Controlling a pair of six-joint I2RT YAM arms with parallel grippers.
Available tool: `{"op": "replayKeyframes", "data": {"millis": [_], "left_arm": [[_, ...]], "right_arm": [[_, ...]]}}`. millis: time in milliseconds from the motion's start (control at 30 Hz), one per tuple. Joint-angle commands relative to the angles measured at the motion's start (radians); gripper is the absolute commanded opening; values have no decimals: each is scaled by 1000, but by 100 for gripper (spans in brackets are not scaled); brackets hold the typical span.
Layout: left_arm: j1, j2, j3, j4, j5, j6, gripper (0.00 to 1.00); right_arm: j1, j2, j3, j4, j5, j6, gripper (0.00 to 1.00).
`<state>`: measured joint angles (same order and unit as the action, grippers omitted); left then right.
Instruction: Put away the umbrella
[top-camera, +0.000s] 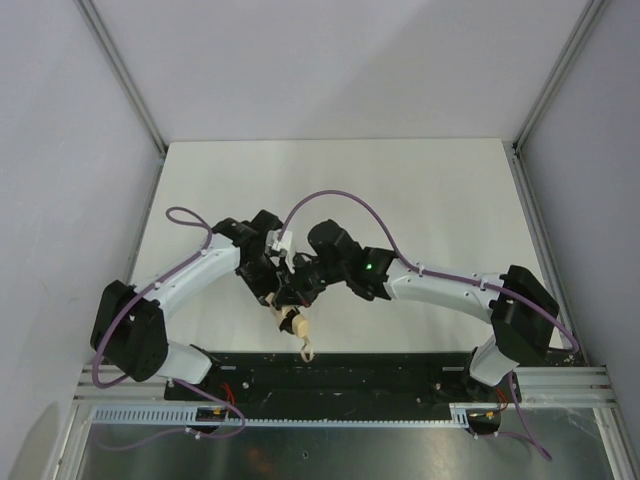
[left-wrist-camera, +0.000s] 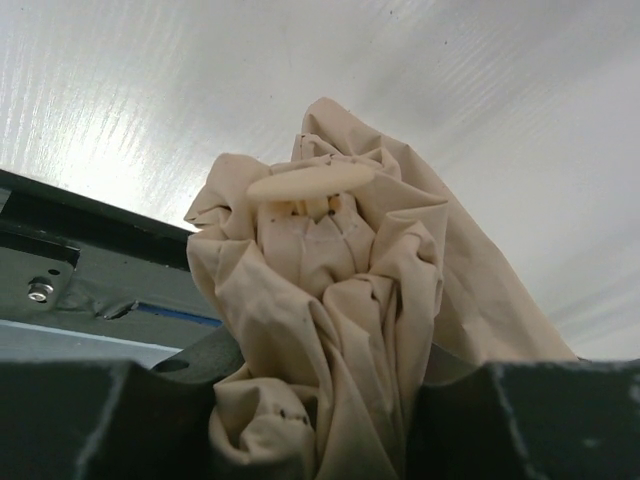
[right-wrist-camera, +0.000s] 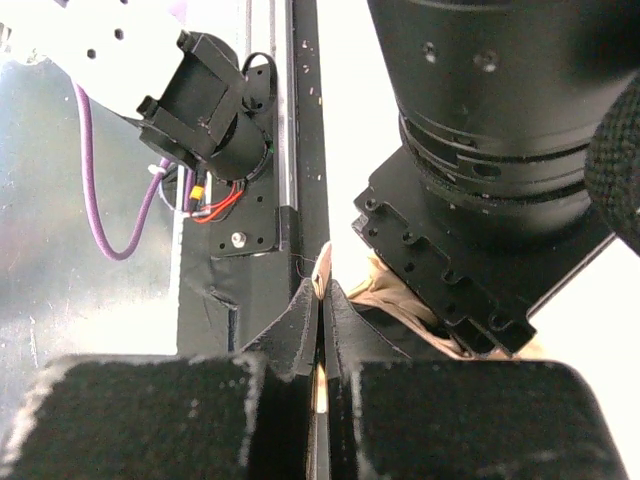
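Left gripper is closed around a bunched wad of beige fabric, its jaws parted only as far as the bundle forces them; this is the canopy of the umbrella, with a pale disc-shaped cap at the top of the folds. Right gripper is pinched almost fully shut, with a thin pale strip between the jaws; I judge it to be part of the umbrella, but cannot tell which part.

Both arms meet over the desk, just beyond the base rail; the umbrella sits between them, its handle pointing toward the base rail and its wrist loop reaching the rail's far edge.

Risks, as I judge them: the fabric is loose and crumpled, so it could slide out of the left gripper under any pull; the sliver in the right gripper gives little purchase and may slip free; the two wrists are crowded close together, so a careless turn could knock one against the other; the dangling loop could snag on the base rail.

Hard to make out: the dark shaft is hidden; from above the arms cover nearly all the canopy; whether the umbrella rests on the desk or hangs lifted near the base rail is unclear; no sleeve or container shows.
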<state>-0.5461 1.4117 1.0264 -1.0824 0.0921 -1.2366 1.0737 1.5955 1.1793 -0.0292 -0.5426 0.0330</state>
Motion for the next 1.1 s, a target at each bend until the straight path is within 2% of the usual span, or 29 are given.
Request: {"op": "replayKeyframes", "data": {"millis": [0,133,267,400,533,667,767,933,1067], "left_arm": [[13,-2,61,-5,39,61,0],[2,-59,64,-5,-38,43,0],[-3,-80,82,-3,-51,65,0],[-15,-102,89,-4,-33,59,0],[-31,-150,68,-4,-13,19,0],[-32,-222,16,-9,4,-58,0],[5,-286,-11,-27,5,-98,0],[25,-320,-22,-38,76,-160,0],[26,-301,33,-101,47,-197,0]], "right_arm": [[12,25,79,36,-102,-5,0],[-16,71,116,-19,-279,-4,0],[2,147,237,-232,-389,-109,0],[26,235,326,-372,-454,-185,0],[28,267,342,-363,-479,-184,0],[24,240,301,-242,-452,-121,0],[43,193,248,-152,-299,-86,0],[128,158,234,-141,137,-125,0],[220,169,220,-153,510,-188,0]]}}
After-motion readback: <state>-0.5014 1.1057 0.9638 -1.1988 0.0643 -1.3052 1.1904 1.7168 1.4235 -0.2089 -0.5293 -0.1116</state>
